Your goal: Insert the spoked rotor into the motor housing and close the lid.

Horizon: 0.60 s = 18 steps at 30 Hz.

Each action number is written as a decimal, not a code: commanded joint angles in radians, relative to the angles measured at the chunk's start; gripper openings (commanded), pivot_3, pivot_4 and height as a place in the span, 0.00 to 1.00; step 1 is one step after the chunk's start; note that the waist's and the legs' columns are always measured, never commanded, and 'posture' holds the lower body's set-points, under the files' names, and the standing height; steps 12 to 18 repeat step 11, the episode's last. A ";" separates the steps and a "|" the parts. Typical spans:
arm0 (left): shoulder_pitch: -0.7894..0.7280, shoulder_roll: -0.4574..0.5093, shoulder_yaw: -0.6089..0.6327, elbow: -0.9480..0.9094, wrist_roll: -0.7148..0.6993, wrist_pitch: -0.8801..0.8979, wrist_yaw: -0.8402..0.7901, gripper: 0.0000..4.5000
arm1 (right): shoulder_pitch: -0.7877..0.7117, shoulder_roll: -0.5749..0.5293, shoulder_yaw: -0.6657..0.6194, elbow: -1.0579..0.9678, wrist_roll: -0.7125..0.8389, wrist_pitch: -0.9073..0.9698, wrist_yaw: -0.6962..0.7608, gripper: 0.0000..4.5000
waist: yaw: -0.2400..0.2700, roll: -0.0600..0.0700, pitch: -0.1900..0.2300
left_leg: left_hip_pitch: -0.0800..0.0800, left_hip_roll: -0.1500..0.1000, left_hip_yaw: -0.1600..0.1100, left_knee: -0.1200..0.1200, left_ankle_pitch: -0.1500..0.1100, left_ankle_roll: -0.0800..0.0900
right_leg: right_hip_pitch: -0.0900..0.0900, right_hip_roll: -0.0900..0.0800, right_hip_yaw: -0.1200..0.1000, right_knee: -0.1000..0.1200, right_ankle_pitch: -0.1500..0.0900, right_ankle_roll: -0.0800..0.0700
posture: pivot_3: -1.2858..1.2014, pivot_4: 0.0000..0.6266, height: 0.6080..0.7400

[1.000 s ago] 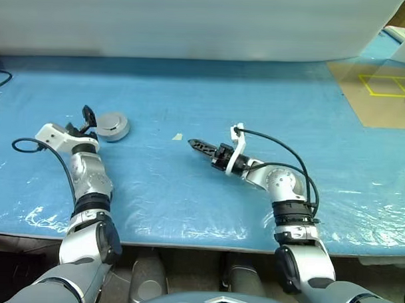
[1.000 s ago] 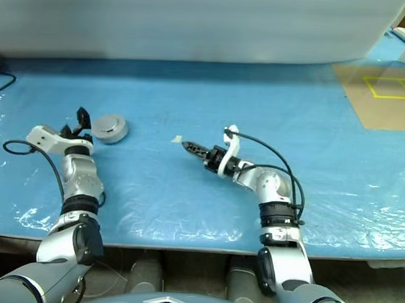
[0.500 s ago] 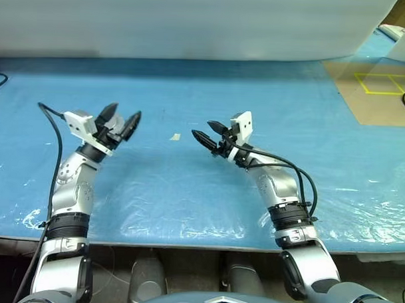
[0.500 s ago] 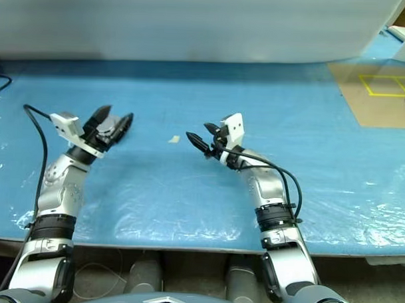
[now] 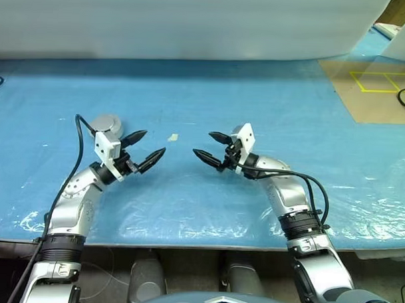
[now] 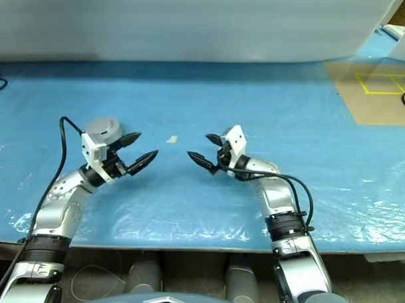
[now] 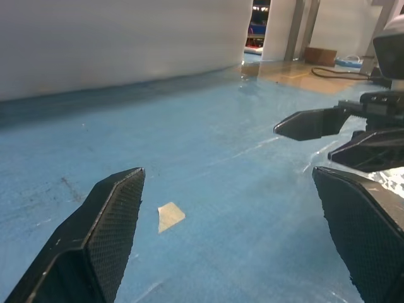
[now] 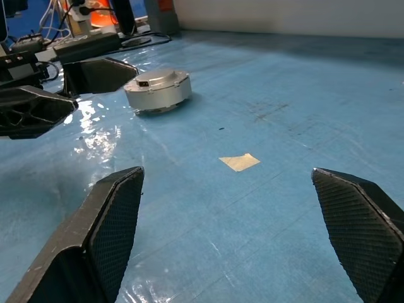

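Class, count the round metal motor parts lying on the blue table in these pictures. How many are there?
1: a closed silver-grey motor housing sits on the blue table, just beyond the left gripper. Other parts may be hidden inside it.

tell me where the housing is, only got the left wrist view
observer: the housing sits on the table just behind the left gripper, on the side away from the robot
operator: is it closed
observer: looks so, from the right wrist view a plain grey lid covers its top
operator: right gripper holding anything
observer: no, the right gripper is open and empty, pointing toward the left one
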 commanded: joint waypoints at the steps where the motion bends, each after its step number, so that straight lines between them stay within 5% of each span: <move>1: 0.013 0.012 0.006 -0.045 0.009 -0.026 -0.014 1.00 | -0.012 -0.008 -0.017 -0.037 0.017 -0.005 0.013 0.99 | 0.000 0.000 0.000 | 0.000 0.000 0.000 0.000 0.000 0.000 | 0.000 0.000 0.000 0.000 0.000 0.000 | 0.52 0.24 1.00; 18: 0.015 0.007 0.002 -0.039 0.038 -0.054 -0.007 1.00 | 0.009 -0.041 0.015 -0.033 -0.036 -0.056 0.038 0.99 | 0.000 0.000 0.000 | 0.000 0.000 0.000 0.000 0.000 0.000 | 0.000 0.000 0.000 0.000 0.000 0.000 | 0.52 0.24 1.00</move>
